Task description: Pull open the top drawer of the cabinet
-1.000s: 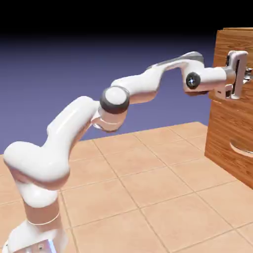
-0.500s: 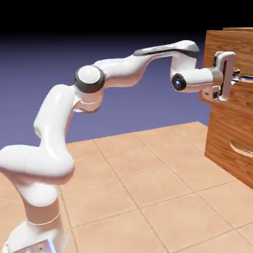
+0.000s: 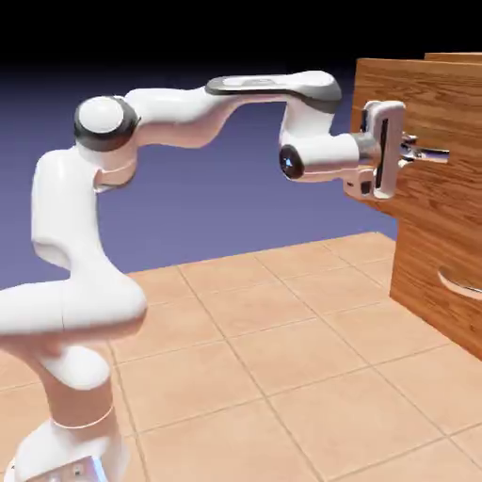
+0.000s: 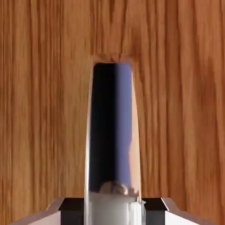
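- The top drawer [image 3: 419, 141] sits at the upper part of the cabinet [image 3: 442, 273], at the right edge of the exterior view; its front stands forward of the panel below, so it looks partly pulled out.
- Its slim silver bar handle [image 4: 112, 132] fills the middle of the hand view, with the drawer's wood grain behind it.
- The gripper [image 3: 414, 155] has its fingers pinched tight on this handle, one on each side.
- To do this pull well, I think the hand should travel straight away from the cabinet and stay level, with the pinch firm, because a polished bar can slip.
- The wood is warm brown with fine horizontal grain and flat faces; the handle is mirror-like metal, and the lower panel carries a curved silver handle [image 3: 461, 285].
- The floor [image 3: 282, 358] is of matte tan square tiles.
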Tool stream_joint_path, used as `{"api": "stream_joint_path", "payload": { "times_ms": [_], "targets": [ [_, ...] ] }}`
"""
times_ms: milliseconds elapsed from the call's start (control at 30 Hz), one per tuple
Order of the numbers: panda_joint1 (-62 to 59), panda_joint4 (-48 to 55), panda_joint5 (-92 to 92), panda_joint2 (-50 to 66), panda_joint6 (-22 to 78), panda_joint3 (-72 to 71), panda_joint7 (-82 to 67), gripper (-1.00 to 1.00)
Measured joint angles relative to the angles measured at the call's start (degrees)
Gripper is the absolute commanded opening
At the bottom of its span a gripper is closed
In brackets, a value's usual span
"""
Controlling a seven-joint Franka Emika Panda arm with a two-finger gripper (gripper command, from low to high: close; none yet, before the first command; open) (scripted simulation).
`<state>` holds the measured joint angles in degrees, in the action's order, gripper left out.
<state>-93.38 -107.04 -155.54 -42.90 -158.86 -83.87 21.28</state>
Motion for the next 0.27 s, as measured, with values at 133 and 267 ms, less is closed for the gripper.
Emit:
{"api": "stream_joint_path", "payload": {
  "times_ms": [133,267],
  "targets": [
    [8.30,-6.75,-0.01,-0.37,1.09,6.50,-0.73,-1.00],
    [11.80,-9.51,0.25,-0.87,1.41,9.22,-0.74,1.00]
  ]
}}
